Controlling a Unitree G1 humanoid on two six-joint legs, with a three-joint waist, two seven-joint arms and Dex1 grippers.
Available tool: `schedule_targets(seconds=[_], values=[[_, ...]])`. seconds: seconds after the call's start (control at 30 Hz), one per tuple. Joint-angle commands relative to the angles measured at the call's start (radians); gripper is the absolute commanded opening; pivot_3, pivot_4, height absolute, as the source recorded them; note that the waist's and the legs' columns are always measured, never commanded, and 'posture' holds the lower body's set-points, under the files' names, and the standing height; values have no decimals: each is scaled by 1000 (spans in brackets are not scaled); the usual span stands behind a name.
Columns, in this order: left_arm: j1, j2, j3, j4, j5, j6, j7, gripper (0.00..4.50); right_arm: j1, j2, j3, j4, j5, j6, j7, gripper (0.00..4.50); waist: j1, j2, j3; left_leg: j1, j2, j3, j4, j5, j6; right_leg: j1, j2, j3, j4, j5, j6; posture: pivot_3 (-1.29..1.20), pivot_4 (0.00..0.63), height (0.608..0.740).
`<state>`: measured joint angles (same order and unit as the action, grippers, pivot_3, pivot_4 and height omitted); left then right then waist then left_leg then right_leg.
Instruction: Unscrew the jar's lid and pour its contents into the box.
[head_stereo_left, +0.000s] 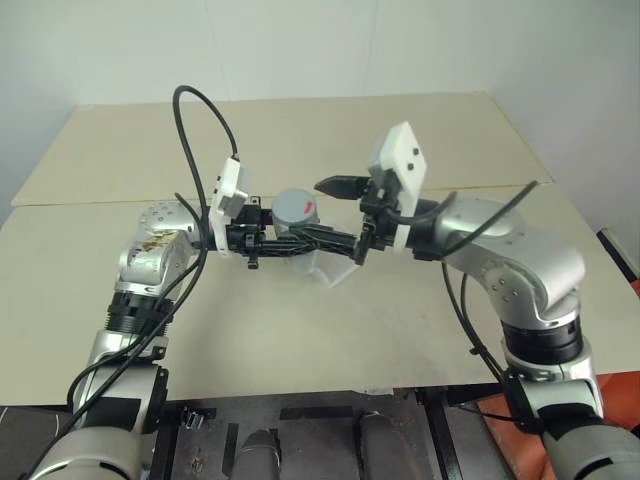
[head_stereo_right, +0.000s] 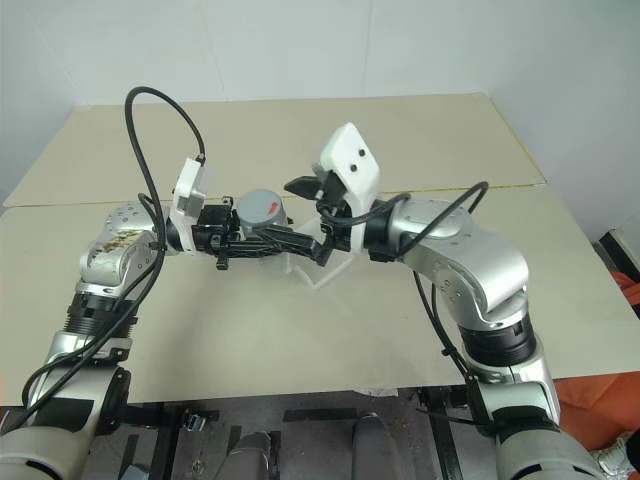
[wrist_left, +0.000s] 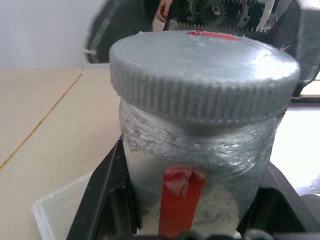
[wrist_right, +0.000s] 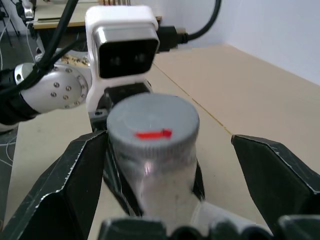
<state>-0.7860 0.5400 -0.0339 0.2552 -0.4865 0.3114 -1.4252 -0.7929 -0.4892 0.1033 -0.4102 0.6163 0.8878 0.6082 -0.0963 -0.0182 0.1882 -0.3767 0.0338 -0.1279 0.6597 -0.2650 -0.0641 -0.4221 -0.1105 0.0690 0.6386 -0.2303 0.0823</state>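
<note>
So the left gripper (head_stereo_left: 300, 240) is clamped around the jar (wrist_left: 200, 170), holding it upright above the beige surface (head_stereo_left: 330, 330), with its black fingers (wrist_left: 107, 200) pressed on either side of the clear body, just below the lid. The lid (head_stereo_left: 296, 209) is still screwed on, grey and ribbed round the edge, with a small red mark on top. A red strip runs down the jar's label in the left wrist view. The right gripper (wrist_right: 165, 165) has its jaws spread wide, one finger on each side of the lid, not touching it. The box (head_stereo_left: 335, 266), a clear plastic tray, sits on the surface right under the jar and both grippers. Can't make out the contents through the jar wall.
</note>
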Motion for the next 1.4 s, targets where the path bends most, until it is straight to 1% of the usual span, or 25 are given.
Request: schedule_targets(seconds=[0.03,0.27,0.37,0.5,0.63,0.8,1.0,1.17,1.4], values=[[-2,17,16,-45,-24,1,-30,1922,9,-40,-114,-5,-13,-5,-45,4463,2,0,0,0,0,0,0,0,0,0,0,0,0,0,0,0,150,740],[-7,9,9,-38,-20,-1,-28,1922,21,-70,-137,-23,5,-4,-32,4463,1,0,0,0,0,0,0,0,0,0,0,0,0,0,0,0,150,740],[-12,-2,5,-30,-15,-6,-24,1922,23,-78,-137,-63,42,5,-7,4463,1,0,0,0,0,0,0,0,0,0,0,0,0,0,0,0,150,740],[-22,-21,-2,-14,-8,-14,-18,1922,7,-64,-137,-113,102,25,0,4463,2,0,0,0,0,0,0,0,0,0,0,0,0,0,0,0,150,740],[-31,-39,-9,0,0,-22,-19,1922,-18,-33,-113,-133,126,38,-24,4463,1,0,0,0,0,0,0,0,0,0,0,0,0,0,0,0,150,740],[-38,-54,-15,-1,2,-23,-21,1922,-52,32,-11,-119,75,35,-72,4463,0,0,0,0,0,0,0,0,0,0,0,0,0,0,0,0,150,740],[-47,-57,-15,11,11,-29,-26,1922,-96,104,41,-80,49,30,-99,4463,0,0,0,0,0,0,0,0,0,0,0,0,0,0,0,0,150,740],[-43,-47,-8,1,7,-28,-26,1922,-112,121,61,-36,-1,19,-104,4463,0,0,0,0,0,0,0,0,0,0,0,0,0,0,0,0,150,740],[-37,-40,-5,-3,7,-29,-18,1922,-109,103,44,2,-37,3,-78,4463,0,0,0,0,0,0,0,0,0,0,0,0,0,0,0,0,150,740]])
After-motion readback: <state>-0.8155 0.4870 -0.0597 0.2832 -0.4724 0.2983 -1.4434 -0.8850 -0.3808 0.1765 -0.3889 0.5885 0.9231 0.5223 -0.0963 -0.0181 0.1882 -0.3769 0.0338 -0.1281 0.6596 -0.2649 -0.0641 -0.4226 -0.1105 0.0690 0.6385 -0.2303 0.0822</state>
